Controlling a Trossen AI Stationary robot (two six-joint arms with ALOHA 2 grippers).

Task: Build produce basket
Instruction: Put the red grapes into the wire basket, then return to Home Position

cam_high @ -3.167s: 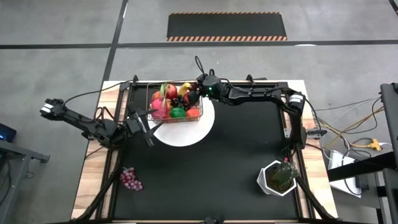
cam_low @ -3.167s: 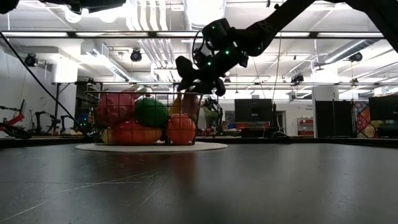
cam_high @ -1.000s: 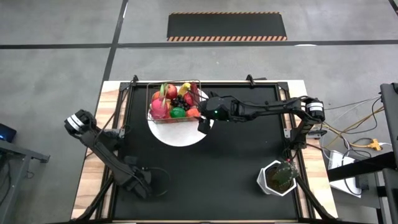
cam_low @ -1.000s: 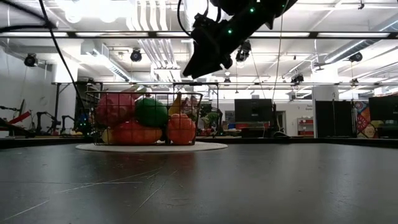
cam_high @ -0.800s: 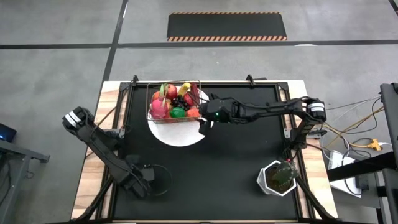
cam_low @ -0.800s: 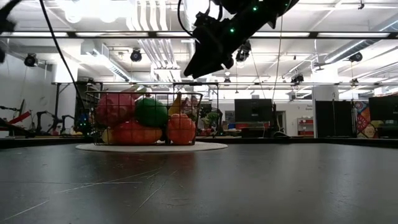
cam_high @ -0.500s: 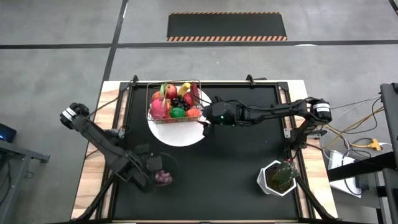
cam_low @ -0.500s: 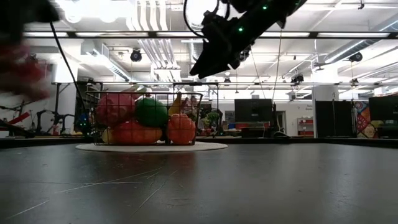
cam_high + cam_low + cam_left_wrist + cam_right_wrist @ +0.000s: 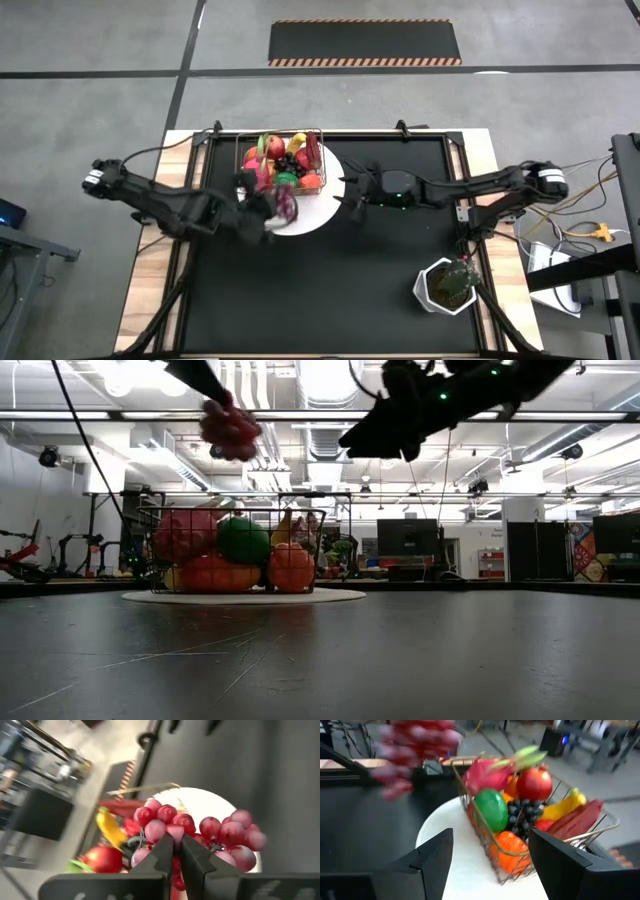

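Note:
The wire basket (image 9: 282, 165) stands on the round white plate (image 9: 318, 212) at the table's far middle. It holds produce: a dragon fruit, an apple, a lime, an orange, dark grapes, a banana and a chilli (image 9: 520, 805). My left gripper (image 9: 268, 210) is shut on a bunch of red grapes (image 9: 284, 202), held over the plate's near left part beside the basket. In the low view the red grapes (image 9: 230, 428) hang higher than the basket's rim (image 9: 235, 510). My right gripper (image 9: 352, 193) stands open to the right of the plate, with nothing between its fingers. My left gripper pinches the bunch near its middle (image 9: 175, 827) between its two fingers (image 9: 162, 851); grapes bulge out on both sides of the tips. In the low view the fingers slant down from the upper left, and the bunch hangs below them, clear of table, plate and basket.
A green plant in a white pot (image 9: 447, 285) stands at the near right corner. The black mat (image 9: 340, 290) lies bare between the plate and the near edge. Cables run along the table's left and right edges.
My left gripper has lifted the red grapes off the mat at the near left and carried them up and toward the far edge, to the plate beside the basket. My right gripper has drawn back from the basket toward the table's right edge, staying open.

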